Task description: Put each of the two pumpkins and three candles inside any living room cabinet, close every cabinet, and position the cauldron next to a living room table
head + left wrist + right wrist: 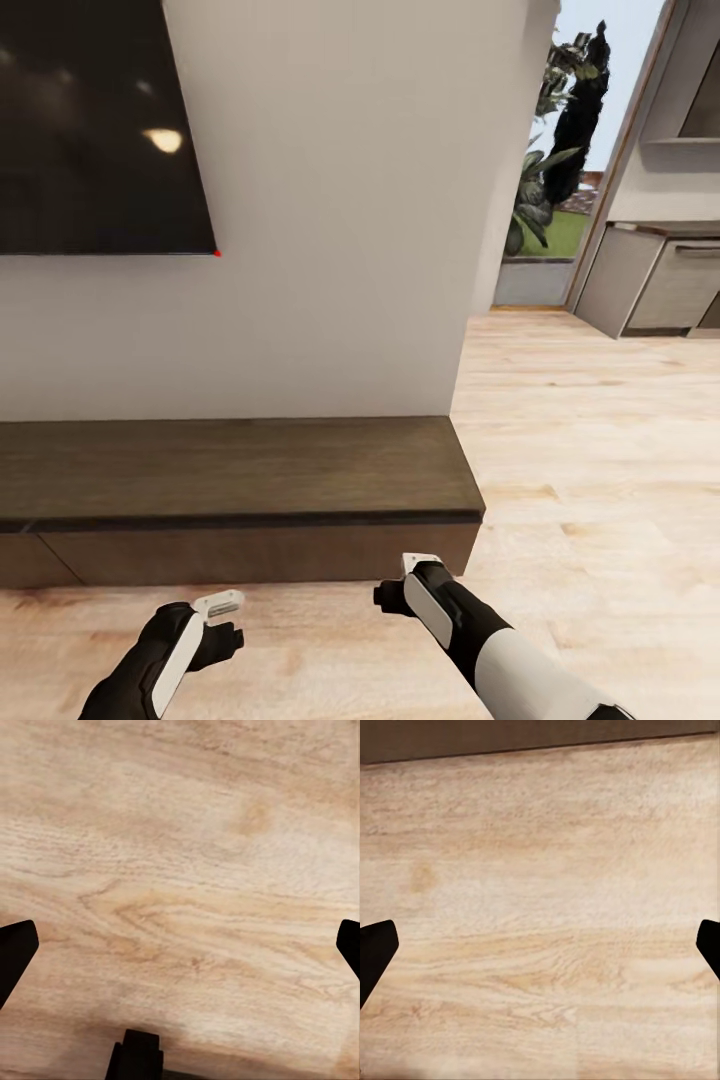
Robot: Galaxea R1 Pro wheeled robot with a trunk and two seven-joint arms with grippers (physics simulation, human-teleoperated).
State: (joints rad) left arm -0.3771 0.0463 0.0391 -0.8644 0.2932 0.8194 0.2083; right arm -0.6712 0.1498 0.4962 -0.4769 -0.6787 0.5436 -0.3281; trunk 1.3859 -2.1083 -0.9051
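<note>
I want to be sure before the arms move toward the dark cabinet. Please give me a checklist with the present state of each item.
1. Left gripper empty, fingers wide apart over bare floor: ok.
2. Right gripper empty, open: ok.
3. Cabinet in front, drawer fronts shut: ok.
4. Cabinet top free of objects: ok.
5. Pumpkins, candles, cauldron located: cannot tell.
6. Wood floor between the grippers and the cabinet free of obstacles: ok.

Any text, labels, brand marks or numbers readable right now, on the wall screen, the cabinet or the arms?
None can be read.
Black wall-mounted screen: dark, only light reflections and a small red dot at its lower corner.
Long low dark-brown wood cabinet: plain fronts, no label.
Left end effector and right end effector: no markings.
Pale wood floor: grain only.
</note>
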